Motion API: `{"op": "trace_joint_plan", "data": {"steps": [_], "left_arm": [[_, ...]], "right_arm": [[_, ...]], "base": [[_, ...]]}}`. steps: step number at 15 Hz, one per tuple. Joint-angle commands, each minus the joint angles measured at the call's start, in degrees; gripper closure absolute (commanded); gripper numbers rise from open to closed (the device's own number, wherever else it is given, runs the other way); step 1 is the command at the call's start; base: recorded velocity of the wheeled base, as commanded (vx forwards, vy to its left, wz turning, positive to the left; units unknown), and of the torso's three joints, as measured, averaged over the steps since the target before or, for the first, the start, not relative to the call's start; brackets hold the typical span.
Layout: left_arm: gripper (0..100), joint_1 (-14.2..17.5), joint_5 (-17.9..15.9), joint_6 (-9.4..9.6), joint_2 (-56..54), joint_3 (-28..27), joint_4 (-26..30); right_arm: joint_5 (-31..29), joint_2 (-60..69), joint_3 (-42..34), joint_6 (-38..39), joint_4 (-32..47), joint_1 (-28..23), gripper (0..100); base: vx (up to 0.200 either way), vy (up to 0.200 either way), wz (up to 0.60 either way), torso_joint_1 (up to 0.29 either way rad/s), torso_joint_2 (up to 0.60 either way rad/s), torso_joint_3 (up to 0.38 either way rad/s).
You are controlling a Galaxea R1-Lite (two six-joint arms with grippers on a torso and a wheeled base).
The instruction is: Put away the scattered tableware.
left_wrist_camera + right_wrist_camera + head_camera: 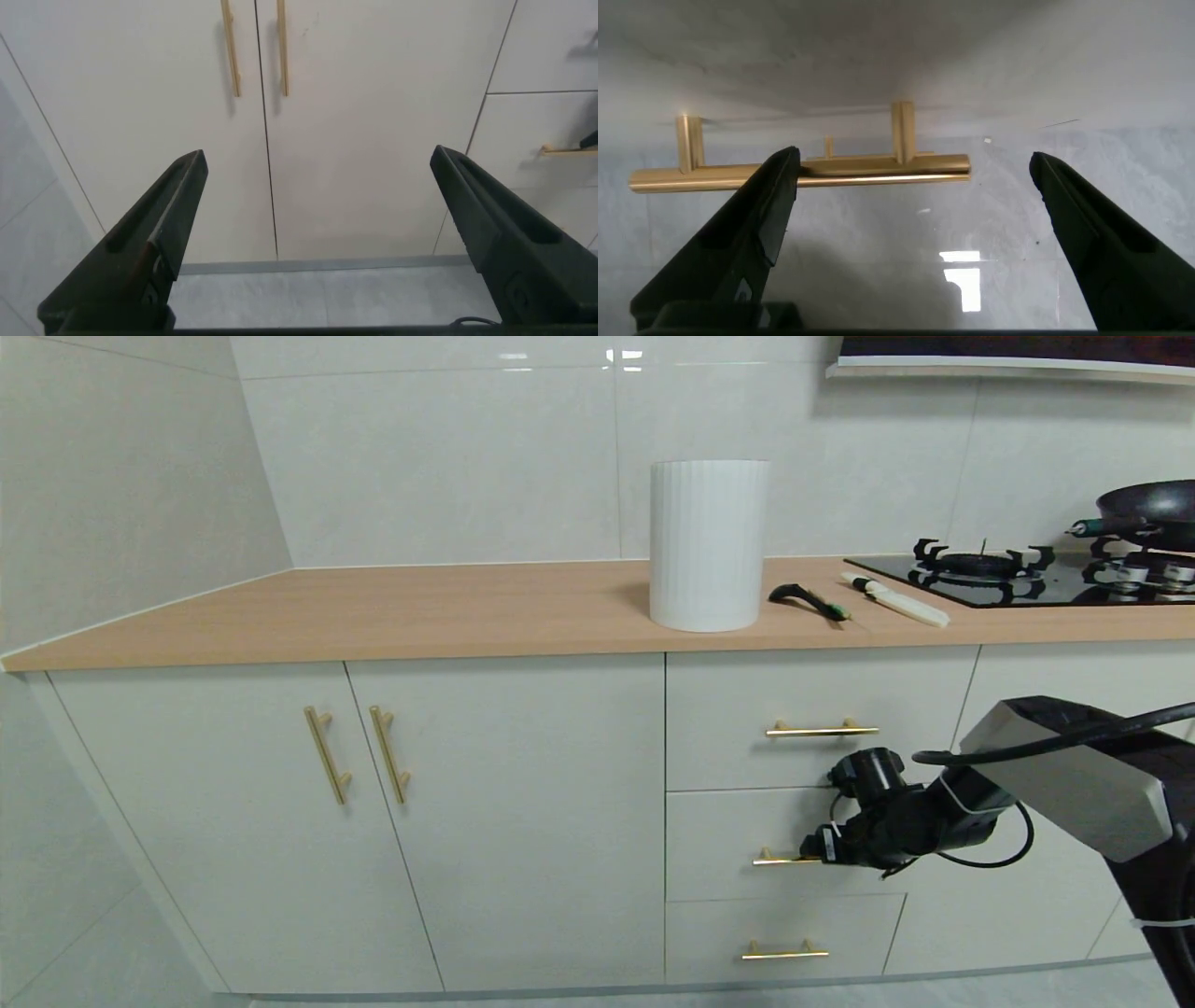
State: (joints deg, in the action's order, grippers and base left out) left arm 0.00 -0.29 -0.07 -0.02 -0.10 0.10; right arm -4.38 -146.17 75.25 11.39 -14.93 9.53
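Note:
On the wooden counter [420, 607] a black tool with a green tip [808, 599] and a white knife [894, 599] lie just right of a tall white ribbed container [709, 545]. My right gripper [808, 851] is below the counter, at the right end of the middle drawer's gold handle [773, 861]. In the right wrist view its fingers stand open [913, 161] with the handle [799, 174] close in front, across the gap. My left gripper [318, 157] is open and holds nothing, low down, facing the two cabinet doors [266, 131].
A black gas stove [1018, 581] with a dark pan [1153, 509] is on the counter at the right. Three drawers are stacked under the counter, with gold handles at the top [822, 729] and bottom [784, 952]. The double doors carry upright gold handles [327, 753].

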Motion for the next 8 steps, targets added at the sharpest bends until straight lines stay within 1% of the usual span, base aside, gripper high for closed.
{"op": "trace_joint_plan", "data": {"steps": [1,5,8], "left_arm": [[0,0.0,-0.1,-0.01,0.0,0.0,0.0],[0,0.0,-0.1,-0.01,0.0,0.0,0.0],[0,0.0,-0.1,-0.01,0.0,0.0,0.0]], "right_arm": [[0.1,-0.3,1.2,0.0,0.9,0.0,0],[0.1,-0.9,3.6,0.3,1.9,0.0,0],[0.2,-1.1,5.5,0.3,7.1,0.0,0]], "base": [[0.000,0.000,0.00,0.000,0.00,0.000],[0.000,0.000,0.00,0.000,0.00,0.000],[0.000,0.000,0.00,0.000,0.00,0.000]]}}
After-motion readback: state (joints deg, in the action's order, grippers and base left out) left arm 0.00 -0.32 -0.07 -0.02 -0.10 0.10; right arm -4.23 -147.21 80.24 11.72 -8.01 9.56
